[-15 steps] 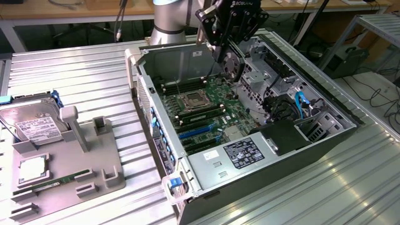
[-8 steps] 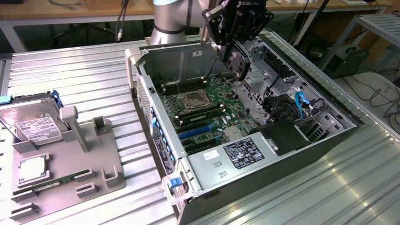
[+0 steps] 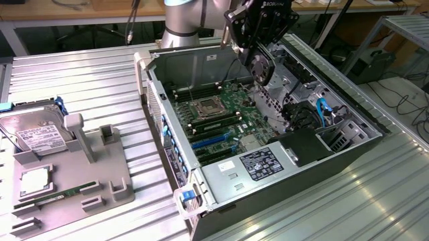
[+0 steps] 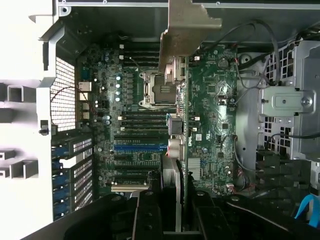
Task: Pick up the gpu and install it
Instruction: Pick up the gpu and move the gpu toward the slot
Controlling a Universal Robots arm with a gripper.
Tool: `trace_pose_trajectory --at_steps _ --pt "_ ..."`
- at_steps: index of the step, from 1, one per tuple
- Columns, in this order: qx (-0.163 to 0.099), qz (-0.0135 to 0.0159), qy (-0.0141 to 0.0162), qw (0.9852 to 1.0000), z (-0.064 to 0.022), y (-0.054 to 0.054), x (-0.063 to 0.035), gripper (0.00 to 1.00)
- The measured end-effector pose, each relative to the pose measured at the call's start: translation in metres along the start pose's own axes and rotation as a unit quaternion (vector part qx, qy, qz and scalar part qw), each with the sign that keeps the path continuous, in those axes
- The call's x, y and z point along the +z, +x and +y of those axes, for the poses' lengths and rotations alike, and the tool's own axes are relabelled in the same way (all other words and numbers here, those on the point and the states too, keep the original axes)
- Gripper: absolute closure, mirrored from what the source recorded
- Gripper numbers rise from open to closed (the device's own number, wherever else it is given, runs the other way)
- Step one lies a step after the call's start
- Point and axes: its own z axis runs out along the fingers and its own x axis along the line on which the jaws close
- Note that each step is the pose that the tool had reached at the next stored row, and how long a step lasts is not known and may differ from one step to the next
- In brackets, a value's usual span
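The gpu (image 3: 260,66), a thin black card with a round fan on its face, hangs upright over the far end of the open computer case (image 3: 335,155), above the motherboard (image 3: 221,118). My gripper (image 3: 253,46) is shut on its upper edge. In the wrist view the gpu (image 4: 178,150) appears edge-on between my fingers (image 4: 149,212), with its long pale metal bracket (image 4: 184,30) sticking out past the CPU socket (image 4: 156,89). The card is clear of the board; the blue expansion slots (image 4: 139,146) lie below and to one side of it.
At the exterior view's left, a grey fixture (image 3: 74,165) holds a silver hard drive (image 3: 37,133), a processor (image 3: 33,182) and a green memory stick (image 3: 57,197). Inside the case are a black power supply (image 3: 308,145), blue cables (image 3: 323,111) and a drive cage (image 4: 287,107).
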Motion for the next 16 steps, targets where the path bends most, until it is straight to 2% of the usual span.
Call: trace_pose_trajectory --at_steps 16 --pt "0.0 0.0 0.0 1.0 -0.0003 -0.036 0.0032 0.72"
